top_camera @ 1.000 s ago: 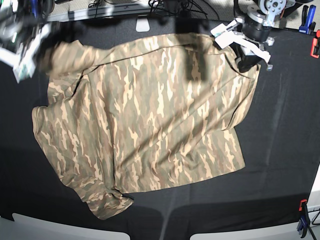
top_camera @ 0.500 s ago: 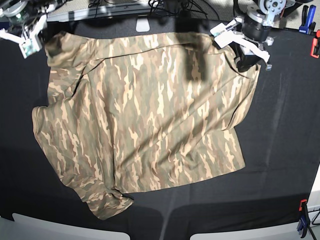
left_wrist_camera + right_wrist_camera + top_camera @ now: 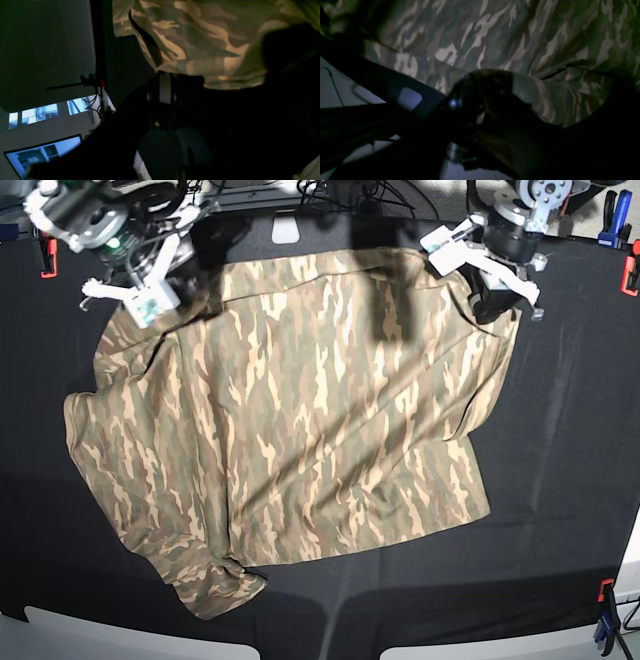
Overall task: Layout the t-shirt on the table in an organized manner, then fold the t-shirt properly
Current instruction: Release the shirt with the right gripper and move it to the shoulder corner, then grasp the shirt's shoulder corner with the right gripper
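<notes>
Both end effectors seemingly shadow-hidden

left gripper [image 3: 497, 302] clamped; right gripper [image 3: 125, 292] parted

Black-clothed tabletop [image 3: 560, 480] carries the camouflage t-shirt [image 3: 300, 410], spread mostly flat, one lower corner bunched.
</notes>
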You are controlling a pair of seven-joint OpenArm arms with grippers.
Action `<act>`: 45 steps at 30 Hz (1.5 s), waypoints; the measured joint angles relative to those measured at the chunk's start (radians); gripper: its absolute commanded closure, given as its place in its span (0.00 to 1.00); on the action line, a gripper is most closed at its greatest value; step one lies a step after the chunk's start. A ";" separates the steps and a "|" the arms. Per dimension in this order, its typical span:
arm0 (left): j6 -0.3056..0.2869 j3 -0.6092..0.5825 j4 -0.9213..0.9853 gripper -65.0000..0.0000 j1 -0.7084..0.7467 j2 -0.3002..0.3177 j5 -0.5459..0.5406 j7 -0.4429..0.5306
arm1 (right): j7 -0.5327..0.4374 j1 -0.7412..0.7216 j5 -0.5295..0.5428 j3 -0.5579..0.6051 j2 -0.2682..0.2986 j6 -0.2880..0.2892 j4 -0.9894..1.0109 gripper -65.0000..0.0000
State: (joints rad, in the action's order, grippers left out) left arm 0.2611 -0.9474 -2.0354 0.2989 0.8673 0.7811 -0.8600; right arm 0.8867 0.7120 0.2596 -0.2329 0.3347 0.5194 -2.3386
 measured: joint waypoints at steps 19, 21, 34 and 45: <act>0.000 0.000 0.000 1.00 0.000 0.000 -0.007 0.000 | 0.057 0.145 0.048 -0.061 0.031 0.174 0.000 0.52; 0.000 0.000 0.000 1.00 0.000 0.000 -0.008 0.005 | 0.063 0.144 0.178 -0.080 0.051 0.174 0.000 0.52; 0.000 0.000 0.000 1.00 0.000 0.000 -0.007 0.015 | 0.079 0.145 0.083 -0.315 0.095 0.175 0.000 0.52; 0.000 0.000 0.000 1.00 0.000 0.000 -0.007 0.015 | 0.000 0.200 -0.027 -0.350 0.332 0.185 0.106 0.52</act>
State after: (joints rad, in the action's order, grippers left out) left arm 0.2611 -0.9474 -2.0354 0.2985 0.8673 0.7738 -0.8452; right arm 0.8864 0.9119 0.2321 -0.5827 0.6666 0.7048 -2.2330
